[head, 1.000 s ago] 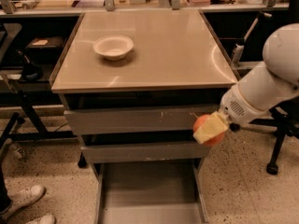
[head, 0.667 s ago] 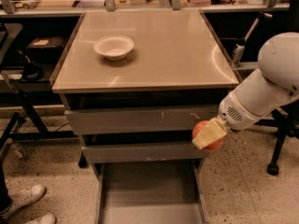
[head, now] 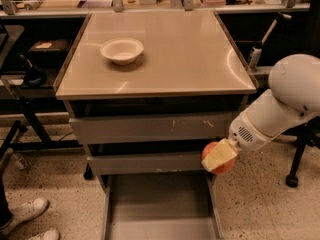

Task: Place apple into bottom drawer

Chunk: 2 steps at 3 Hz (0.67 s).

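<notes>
My gripper (head: 218,158) is shut on the red-orange apple (head: 221,166); its pale yellowish fingers (head: 220,155) cover most of the fruit, and only the apple's lower and left edges show. It hangs at the right front corner of the cabinet, level with the middle drawer front (head: 145,162), just above the right wall of the bottom drawer. The bottom drawer (head: 160,209) is pulled open below, with a plain grey floor and nothing in it. My white arm (head: 280,106) reaches in from the right.
A white bowl (head: 122,50) sits on the tan cabinet top (head: 190,54). The top drawer front (head: 150,127) is scuffed. A person's white shoes (head: 30,219) are at the lower left. A black chair base (head: 295,169) stands at right. Dark shelving sits at left.
My gripper with the apple has moved down and to the left, closer to the open bottom drawer's right wall. Nothing else has moved.
</notes>
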Motion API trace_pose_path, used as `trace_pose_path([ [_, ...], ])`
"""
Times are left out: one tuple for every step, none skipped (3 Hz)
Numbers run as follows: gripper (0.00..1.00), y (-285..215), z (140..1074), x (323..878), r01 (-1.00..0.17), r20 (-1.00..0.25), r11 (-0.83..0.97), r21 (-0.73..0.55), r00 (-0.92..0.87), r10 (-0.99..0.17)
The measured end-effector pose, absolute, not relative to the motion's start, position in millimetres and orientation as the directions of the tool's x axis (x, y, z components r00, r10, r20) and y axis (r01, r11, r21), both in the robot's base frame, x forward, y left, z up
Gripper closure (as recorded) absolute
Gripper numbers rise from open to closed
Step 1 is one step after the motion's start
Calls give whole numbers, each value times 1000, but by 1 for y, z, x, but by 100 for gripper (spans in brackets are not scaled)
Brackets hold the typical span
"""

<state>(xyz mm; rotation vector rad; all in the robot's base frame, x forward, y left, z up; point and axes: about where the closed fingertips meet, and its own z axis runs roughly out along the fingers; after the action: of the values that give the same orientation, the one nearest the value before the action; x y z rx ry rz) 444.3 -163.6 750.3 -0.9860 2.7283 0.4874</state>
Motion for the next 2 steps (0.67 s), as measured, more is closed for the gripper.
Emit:
trace_pose_path([
  [100, -144, 688, 428, -587, -249, 732, 346, -809, -532],
  [100, -126, 615, 424, -496, -194, 747, 443, -866, -460],
])
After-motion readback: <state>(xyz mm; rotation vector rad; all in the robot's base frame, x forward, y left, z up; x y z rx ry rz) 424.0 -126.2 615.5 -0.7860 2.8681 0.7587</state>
